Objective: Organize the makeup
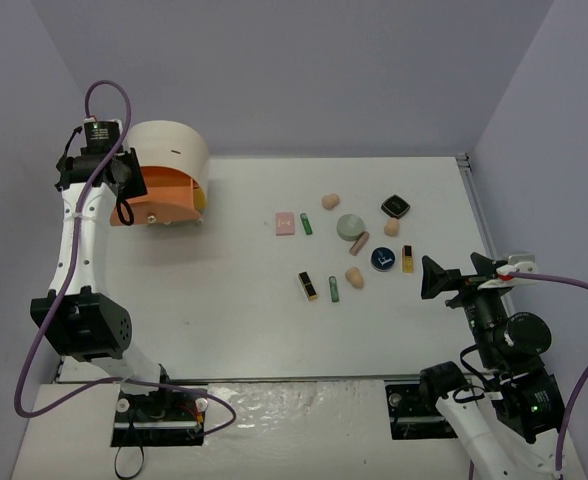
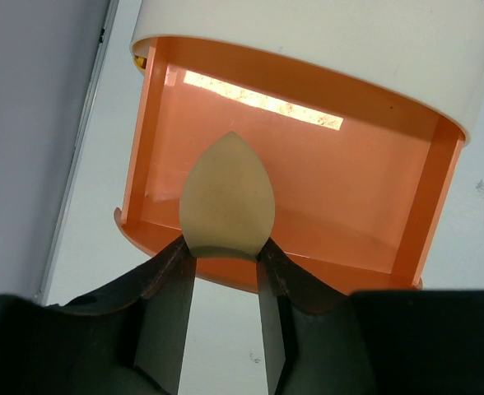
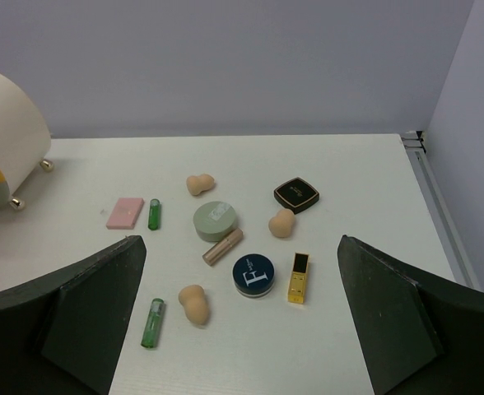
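Observation:
In the left wrist view a peach egg-shaped sponge (image 2: 227, 197) sits between the tips of my left gripper (image 2: 224, 255), which still touch its lower sides. It hangs over the open orange drawer (image 2: 324, 197) of the cream drum box (image 1: 169, 155). The rest of the makeup lies mid-table: pink square (image 1: 285, 222), sage compact (image 1: 351, 226), blue compact (image 3: 253, 274), black square compact (image 3: 296, 195), gold tube (image 3: 299, 278), green tubes (image 3: 152, 322), and other sponges (image 3: 194, 304). My right gripper (image 3: 240, 240) stands wide open above the near right of the table, holding nothing.
The drum box stands at the far left with a yellow drawer (image 1: 202, 199) showing beside the orange one. Walls close in the left, back and right. A metal rail (image 1: 477, 215) runs along the table's right edge.

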Robot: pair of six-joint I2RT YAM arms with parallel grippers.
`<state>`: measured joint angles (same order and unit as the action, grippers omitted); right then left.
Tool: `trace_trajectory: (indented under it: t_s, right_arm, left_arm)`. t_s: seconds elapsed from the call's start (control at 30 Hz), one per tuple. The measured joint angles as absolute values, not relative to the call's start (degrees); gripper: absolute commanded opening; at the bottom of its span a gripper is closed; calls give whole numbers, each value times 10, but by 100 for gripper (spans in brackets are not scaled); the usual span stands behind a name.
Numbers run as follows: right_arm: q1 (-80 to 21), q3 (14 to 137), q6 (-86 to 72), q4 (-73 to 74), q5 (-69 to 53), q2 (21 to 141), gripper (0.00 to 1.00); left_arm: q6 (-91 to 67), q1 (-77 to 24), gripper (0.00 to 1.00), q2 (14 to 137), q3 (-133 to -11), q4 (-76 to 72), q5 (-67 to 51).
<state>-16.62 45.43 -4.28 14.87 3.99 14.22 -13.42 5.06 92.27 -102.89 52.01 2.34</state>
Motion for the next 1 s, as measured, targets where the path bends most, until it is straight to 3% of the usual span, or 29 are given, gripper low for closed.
trace_trajectory:
  t_s: [0.8,1.0]
  right_arm:
    - [-166,454,-43,149,40,141,100]
    - [-166,454,-43,149,40,141,100]
  left_arm:
    - [-135,51,47,932,-1029,503,14]
    - [-135,51,60,934,-1028,492,7]
